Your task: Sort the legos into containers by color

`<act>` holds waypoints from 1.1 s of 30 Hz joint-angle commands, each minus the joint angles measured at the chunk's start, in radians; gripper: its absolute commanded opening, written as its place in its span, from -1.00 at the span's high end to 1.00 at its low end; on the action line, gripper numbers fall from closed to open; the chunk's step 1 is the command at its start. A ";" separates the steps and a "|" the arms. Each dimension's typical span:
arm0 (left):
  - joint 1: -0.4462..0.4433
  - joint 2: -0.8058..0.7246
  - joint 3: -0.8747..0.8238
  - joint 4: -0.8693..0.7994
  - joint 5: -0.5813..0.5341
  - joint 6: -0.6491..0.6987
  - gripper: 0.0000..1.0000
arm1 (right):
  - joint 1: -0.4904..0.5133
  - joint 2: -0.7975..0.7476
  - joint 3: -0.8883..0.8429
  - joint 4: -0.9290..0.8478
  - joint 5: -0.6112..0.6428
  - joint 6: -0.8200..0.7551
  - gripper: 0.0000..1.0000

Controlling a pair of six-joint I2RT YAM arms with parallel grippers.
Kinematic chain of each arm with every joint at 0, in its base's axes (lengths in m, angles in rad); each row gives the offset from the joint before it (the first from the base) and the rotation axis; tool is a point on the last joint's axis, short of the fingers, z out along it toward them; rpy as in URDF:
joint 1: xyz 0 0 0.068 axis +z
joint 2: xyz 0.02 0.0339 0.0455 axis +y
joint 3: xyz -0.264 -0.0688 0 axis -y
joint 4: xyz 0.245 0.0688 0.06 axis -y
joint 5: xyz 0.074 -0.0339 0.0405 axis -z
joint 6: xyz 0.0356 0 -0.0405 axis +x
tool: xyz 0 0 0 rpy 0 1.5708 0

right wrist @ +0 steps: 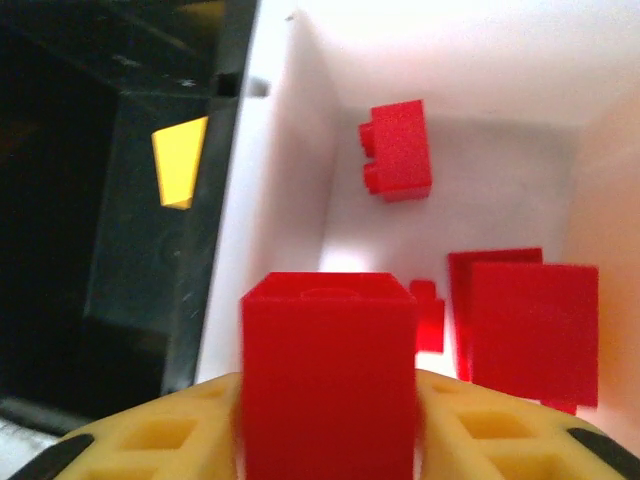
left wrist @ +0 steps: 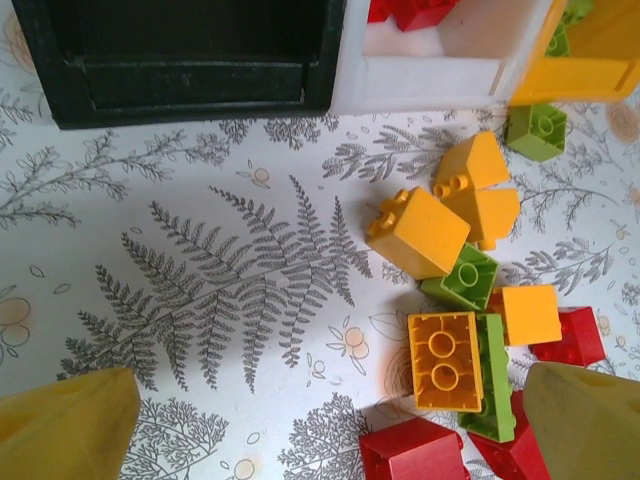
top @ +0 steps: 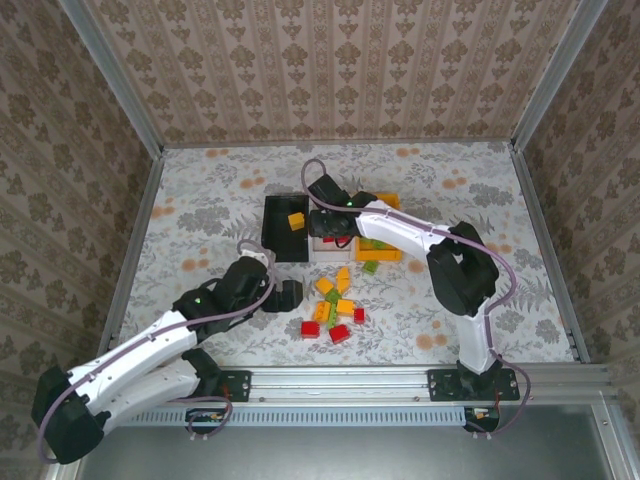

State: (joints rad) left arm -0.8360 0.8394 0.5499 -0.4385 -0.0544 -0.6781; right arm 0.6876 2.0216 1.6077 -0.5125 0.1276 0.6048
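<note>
My right gripper (right wrist: 328, 420) is opening to let go of a red lego (right wrist: 328, 370) above the white container (right wrist: 290, 180). Red legos (right wrist: 398, 150) lie inside that container. To its left, the black container (right wrist: 100, 200) holds a yellow lego (right wrist: 180, 160). From above, the right gripper (top: 325, 225) hangs over the white container (top: 318, 246), between the black container (top: 284, 240) and the orange one (top: 385, 252). My left gripper (left wrist: 330, 430) is open and empty, low over the table just left of a pile of loose legos (left wrist: 420, 232) in yellow, green and red.
The loose pile (top: 335, 305) lies in front of the containers, right of the left gripper (top: 290, 295). Green legos (top: 372, 244) sit in the orange container. Metal rails (top: 140, 220) and patterned walls fence the table on three sides.
</note>
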 commanded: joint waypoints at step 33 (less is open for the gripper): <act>-0.351 0.580 0.127 0.041 0.031 0.074 -0.56 | -0.065 -0.497 -0.392 0.081 0.041 0.026 -0.49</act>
State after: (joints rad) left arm -1.1786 1.3869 0.6495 -0.4385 -0.0257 -0.6510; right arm 0.6308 1.5593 1.2400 -0.4438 0.1471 0.6174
